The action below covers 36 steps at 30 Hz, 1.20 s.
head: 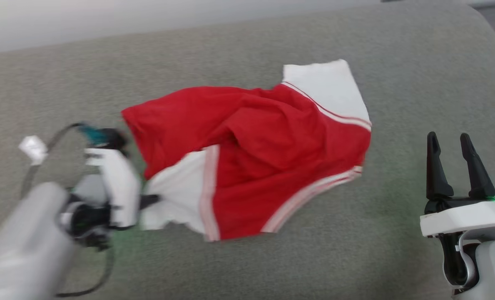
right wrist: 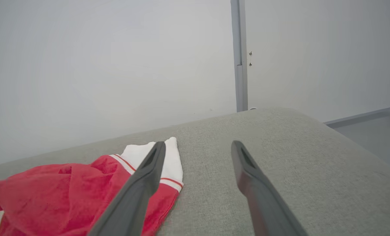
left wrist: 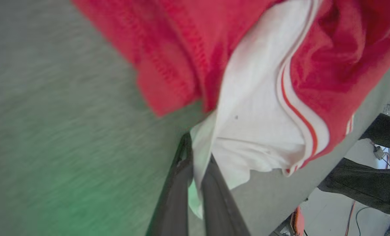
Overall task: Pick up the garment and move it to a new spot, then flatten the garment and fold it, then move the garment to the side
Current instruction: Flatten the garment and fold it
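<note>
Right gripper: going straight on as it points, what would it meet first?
The way looks free: the open right gripper points over bare grey cushion toward the pale wall. The garment lies left of that line, though its white corner could brush one finger.

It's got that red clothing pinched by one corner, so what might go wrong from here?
The left fingers pinch only a thin edge of the garment's white end panel, so it might slip free when lifted. The cloth lies crumpled on the grey cushion, and the right fingers stand open, apart from it. Pulled by one corner, it may bunch further, making flattening harder.
</note>
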Motion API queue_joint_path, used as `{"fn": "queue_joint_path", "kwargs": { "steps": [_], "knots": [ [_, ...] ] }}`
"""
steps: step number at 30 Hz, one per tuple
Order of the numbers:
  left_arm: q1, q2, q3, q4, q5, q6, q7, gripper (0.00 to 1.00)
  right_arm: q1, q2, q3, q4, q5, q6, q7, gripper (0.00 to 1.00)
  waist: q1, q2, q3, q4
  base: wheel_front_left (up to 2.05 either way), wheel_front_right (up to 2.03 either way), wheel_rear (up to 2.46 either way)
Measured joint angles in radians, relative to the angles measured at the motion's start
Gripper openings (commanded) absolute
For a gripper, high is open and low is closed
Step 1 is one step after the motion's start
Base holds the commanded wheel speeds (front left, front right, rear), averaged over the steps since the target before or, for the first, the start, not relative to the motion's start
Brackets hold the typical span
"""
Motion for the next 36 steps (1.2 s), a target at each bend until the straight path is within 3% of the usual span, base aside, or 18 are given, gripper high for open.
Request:
{"fn": "queue_joint_path", "kwargs": {
  "steps": [5, 11, 17, 19, 20, 21, 27, 30, 36],
  "knots": [
    [0.037, 0.141, 0.044, -0.053, -0.002, 0.059, 0.031, 0.0, 0.001, -0.004, 0.004, -0.002, -0.002, 0.0, 0.0, 1.0, 0.0, -0.0001, -0.016, 0.041, 0.0, 0.0, 0.0],
    [0.058, 0.228, 0.054, -0.089, 0.047, 0.134, 0.036, 0.0, 0.003, -0.015, 0.009, -0.002, -0.001, 0.0, 0.0, 1.0, 0.0, -0.0001, -0.016, 0.049, 0.0, 0.0, 0.0],
    [0.081, 0.218, 0.079, -0.088, 0.041, 0.169, -0.02, 0.0, 0.004, -0.028, 0.008, 0.001, -0.001, 0.0, 0.0, 1.0, 0.0, 0.0, -0.015, 0.04, 0.0, 0.0, 0.0],
    [0.089, 0.204, 0.097, -0.086, 0.037, 0.177, -0.063, 0.17, 0.004, -0.034, 0.012, 0.002, -0.002, 0.0, 0.0, 1.0, 0.0, -0.0001, -0.017, 0.038, 0.0, 0.0, 0.0],
    [0.092, 0.2, 0.102, -0.085, 0.033, 0.18, -0.079, 0.35, 0.004, -0.038, 0.014, 0.003, -0.003, 0.0, 0.0, 1.0, 0.0, 0.0, -0.019, 0.038, 0.0, 0.0, 0.0],
    [0.097, 0.198, 0.105, -0.085, 0.033, 0.18, -0.096, 1.0, 0.004, -0.043, 0.017, 0.004, -0.004, 0.0, 0.0, 1.0, 0.0, 0.0, -0.022, 0.038, 0.0, 0.0, 0.0],
    [0.142, 0.186, 0.105, -0.095, 0.085, 0.172, -0.257, 1.0, 0.012, -0.105, 0.073, 0.024, -0.031, 0.0, 0.0, 1.0, 0.0, -0.0001, -0.042, 0.061, 0.0, 0.0, 0.0],
    [0.167, 0.174, 0.089, -0.129, 0.139, 0.146, -0.383, 1.0, 0.023, -0.165, 0.148, 0.075, -0.03, 0.0, 0.002, 1.0, 0.0, -0.0001, -0.055, 0.085, 0.0, 0.0, 0.0],
    [0.252, 0.105, 0.078, -0.156, 0.215, 0.154, -0.638, 1.0, 0.015, -0.316, 0.279, 0.098, -0.02, 0.0, 0.074, 1.0, 0.0, 0.0, -0.08, 0.152, 0.0, 0.0, 0.0]
  ]
}}
